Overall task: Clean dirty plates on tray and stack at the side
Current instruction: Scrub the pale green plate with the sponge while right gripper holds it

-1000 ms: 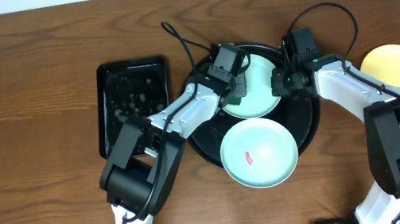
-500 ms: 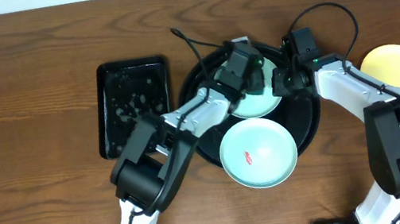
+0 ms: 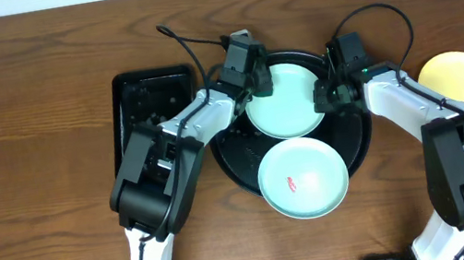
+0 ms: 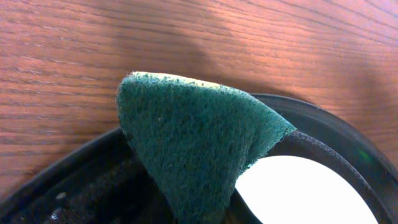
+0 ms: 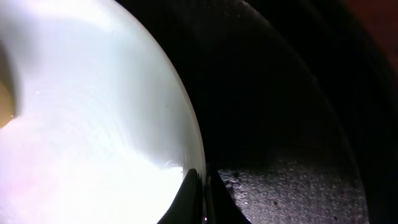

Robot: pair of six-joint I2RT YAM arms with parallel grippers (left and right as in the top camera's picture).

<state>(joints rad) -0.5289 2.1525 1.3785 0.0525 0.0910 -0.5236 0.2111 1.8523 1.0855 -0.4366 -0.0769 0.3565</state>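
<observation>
On the round black tray (image 3: 357, 143) lie two mint-blue plates. The far plate (image 3: 286, 103) looks clean; the near plate (image 3: 303, 177) has a red smear at its centre and overhangs the tray's front rim. A pale yellow plate (image 3: 459, 80) sits on the table at the right. My left gripper (image 3: 253, 87) is shut on a green scouring sponge (image 4: 199, 149), which hangs over the tray's back-left rim (image 4: 323, 146) beside the far plate (image 4: 305, 193). My right gripper (image 3: 322, 97) is shut on that plate's right rim, its fingers (image 5: 189, 193) pinching the edge of the plate (image 5: 93, 112).
A rectangular black tray (image 3: 154, 119) speckled with crumbs stands left of the round tray. Both arms reach in from the front, their cables looping over the back of the round tray. Bare wooden table (image 3: 27, 134) surrounds everything.
My left gripper with the sponge swept right across the far plate, then back left, off the plate to the tray's back-left rim. The right gripper kept its hold on the rim.
</observation>
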